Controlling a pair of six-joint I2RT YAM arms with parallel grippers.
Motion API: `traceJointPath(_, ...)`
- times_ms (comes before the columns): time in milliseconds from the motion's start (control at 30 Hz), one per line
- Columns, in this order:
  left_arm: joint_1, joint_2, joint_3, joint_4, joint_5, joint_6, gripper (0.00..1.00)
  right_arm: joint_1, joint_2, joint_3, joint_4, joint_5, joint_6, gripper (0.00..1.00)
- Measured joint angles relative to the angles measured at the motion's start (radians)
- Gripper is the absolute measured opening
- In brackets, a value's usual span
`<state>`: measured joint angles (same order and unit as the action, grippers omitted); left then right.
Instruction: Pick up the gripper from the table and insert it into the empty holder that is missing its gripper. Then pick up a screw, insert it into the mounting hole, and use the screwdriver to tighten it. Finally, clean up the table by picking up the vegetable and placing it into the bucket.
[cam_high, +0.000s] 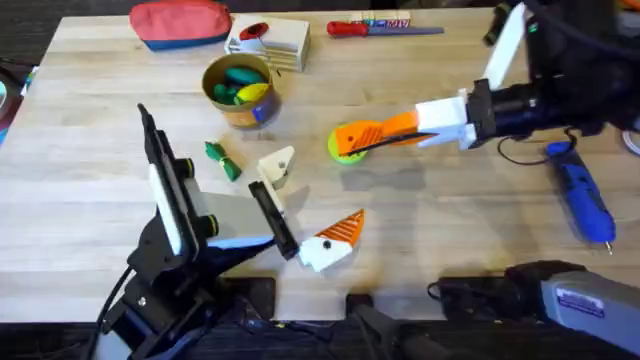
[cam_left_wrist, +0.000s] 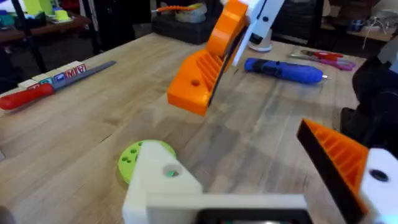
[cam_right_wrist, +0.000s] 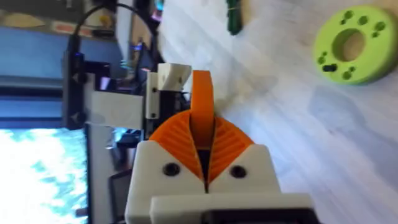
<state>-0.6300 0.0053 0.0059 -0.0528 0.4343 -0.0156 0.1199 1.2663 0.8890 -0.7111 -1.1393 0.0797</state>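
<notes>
The right gripper reaches in from the right side of the table and hangs above the middle of it, its two orange pads pressed together on the orange gripper, which stands up between them as a narrow wedge. In the left wrist view that same wedge hangs in the air over the wood, tilted, with its ribbed face and a small hole showing. Just under the right gripper on the table lies a lime-green disc.

The left gripper sits nearer the front edge, left of the middle, jaws spread wide. One finger carries an orange ribbed tip; the other is the holder, a bare white block. The held wedge is off to the right of that holder and apart from it.

The green vegetable lies left of the holder, and just behind it stands the gold bucket with toy pieces inside. The blue screwdriver lies near the right edge. A red-handled file rests along the far edge, with a white box and a red pouch to its left.
</notes>
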Motion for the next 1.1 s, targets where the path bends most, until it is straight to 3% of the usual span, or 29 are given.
traceJointPath(133, 0.000, 0.000, 0.000, 0.000, 0.000, 0.000, 0.951, 0.033, 0.122, 0.000, 0.003, -0.159, 0.009, 0.005)
traceJointPath(300, 0.000, 0.000, 0.000, 0.000, 0.000, -0.002, 0.951, 0.091, 0.226, 0.000, 0.004, -0.247, 0.019, 0.005)
traceJointPath(900, 0.000, 0.000, 0.000, 0.001, 0.001, -0.112, 0.952, 0.175, 0.249, 0.000, 0.011, -0.271, 0.041, 0.005)
traceJointPath(1100, 0.000, 0.000, 0.000, 0.001, 0.005, -0.117, 0.952, 0.213, 0.302, 0.000, 0.123, -0.267, 0.103, 0.005)
